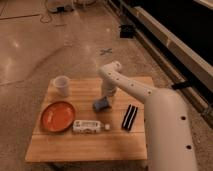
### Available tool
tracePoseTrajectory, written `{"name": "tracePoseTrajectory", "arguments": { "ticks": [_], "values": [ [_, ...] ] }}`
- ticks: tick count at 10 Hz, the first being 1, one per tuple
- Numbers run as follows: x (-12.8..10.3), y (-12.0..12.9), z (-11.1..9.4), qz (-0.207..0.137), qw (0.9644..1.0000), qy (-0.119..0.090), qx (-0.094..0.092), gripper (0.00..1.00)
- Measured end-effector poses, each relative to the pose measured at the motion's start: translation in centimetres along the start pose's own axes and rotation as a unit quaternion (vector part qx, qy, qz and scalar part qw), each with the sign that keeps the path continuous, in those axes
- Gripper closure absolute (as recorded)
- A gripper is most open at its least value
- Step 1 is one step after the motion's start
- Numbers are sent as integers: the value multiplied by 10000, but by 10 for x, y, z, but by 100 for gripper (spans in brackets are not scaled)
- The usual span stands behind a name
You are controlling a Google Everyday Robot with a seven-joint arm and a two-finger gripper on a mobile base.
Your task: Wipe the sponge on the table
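The blue sponge (101, 104) lies near the middle of the table (75, 146), just right of the orange plate (58, 116). The end effector (107, 96) is right on top of it. I cannot tell if it is gripping the sponge. To wipe well, I think it should press softly, slide flat, and miss the white bottle (90, 126) close by.
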Motion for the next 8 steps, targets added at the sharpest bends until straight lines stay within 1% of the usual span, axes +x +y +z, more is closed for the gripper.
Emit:
{"name": "tracePoseTrajectory", "arguments": {
  "ticks": [1, 3, 4, 5, 6, 7, 8],
  "values": [
    [-1, 1, 2, 49, 10000, -28, -37, 67],
    [-8, -11, 4, 108, 9999, -19, 20, 67],
    [-3, -12, 1, 87, 10000, 5, -23, 67],
    [2, -9, -1, 69, 10000, 7, -48, 67],
    [8, 0, -4, 61, 10000, 27, -60, 67],
    [15, 13, -1, 67, 9999, 26, -79, 67],
    [16, 13, 1, 58, 10000, 32, -61, 67]
  ]
}}
